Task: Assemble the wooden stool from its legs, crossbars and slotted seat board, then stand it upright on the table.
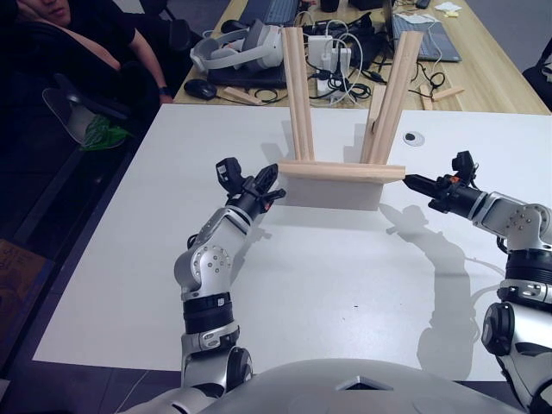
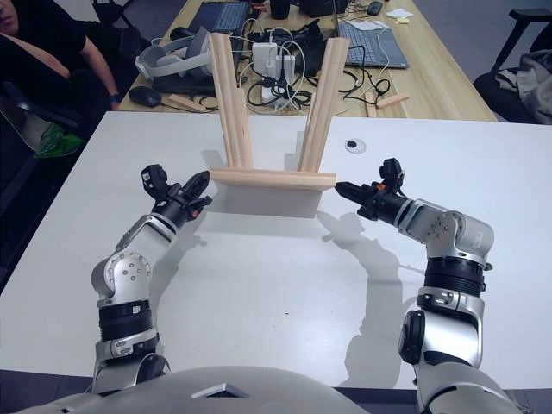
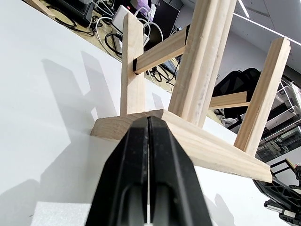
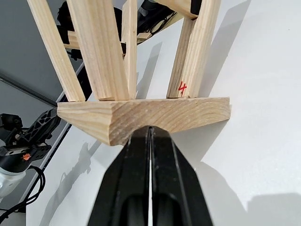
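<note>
The wooden stool [image 1: 341, 171] is in one piece and upside down, with its seat board [image 3: 221, 153] low and its legs [image 1: 297, 95] pointing up, joined by crossbars [image 3: 160, 51]. A grey shadow lies in front of the seat, and the seat is raised off the white table [image 1: 328, 285]. My left gripper [image 1: 276, 185] is shut, its tip [image 3: 149, 118] at the seat's left end. Opposite it, my right gripper [image 1: 410, 180] is shut too, its tip [image 4: 149, 128] against the right end of the seat board [image 4: 141, 115].
Behind the white table stands a wooden desk [image 1: 492, 78] crowded with a headset [image 1: 237, 47], laptops, a mouse [image 1: 200, 88], cables and loose wooden pieces [image 1: 444, 93]. A round cable port [image 1: 415, 137] sits in the table right of the stool. The near table surface is bare.
</note>
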Robot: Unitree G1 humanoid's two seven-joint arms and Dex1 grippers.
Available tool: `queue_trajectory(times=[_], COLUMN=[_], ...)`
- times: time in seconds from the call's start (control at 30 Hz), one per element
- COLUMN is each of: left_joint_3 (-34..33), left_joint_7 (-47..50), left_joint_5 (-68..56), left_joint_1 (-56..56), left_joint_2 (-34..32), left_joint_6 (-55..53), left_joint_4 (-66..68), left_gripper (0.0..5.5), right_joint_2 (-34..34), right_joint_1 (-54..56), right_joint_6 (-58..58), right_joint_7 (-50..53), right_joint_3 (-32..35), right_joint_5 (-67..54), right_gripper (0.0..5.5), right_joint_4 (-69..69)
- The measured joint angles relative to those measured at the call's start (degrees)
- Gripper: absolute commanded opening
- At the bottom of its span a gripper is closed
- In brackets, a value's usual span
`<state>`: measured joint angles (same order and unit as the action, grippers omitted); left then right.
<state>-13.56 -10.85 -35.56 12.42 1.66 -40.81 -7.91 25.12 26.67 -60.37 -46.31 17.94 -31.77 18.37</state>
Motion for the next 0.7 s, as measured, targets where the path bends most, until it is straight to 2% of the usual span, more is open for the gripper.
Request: queue_trajectory(times=[0.7], left_joint_3=[0.07], left_joint_7=[-0.75], left_joint_5=[-4.04], left_joint_1=[0.32], left_joint_2=[-1.59], left_joint_6=[1.7], left_joint_4=[-2.2], left_gripper=[0.03], right_joint_2=[-0.35], right_joint_1=[-0.28], right_joint_6=[-3.99], right_joint_7=[0.07], right_joint_3=[1.88], right_joint_5=[-2.02], right_gripper=[0.0], right_joint_4=[-5.25])
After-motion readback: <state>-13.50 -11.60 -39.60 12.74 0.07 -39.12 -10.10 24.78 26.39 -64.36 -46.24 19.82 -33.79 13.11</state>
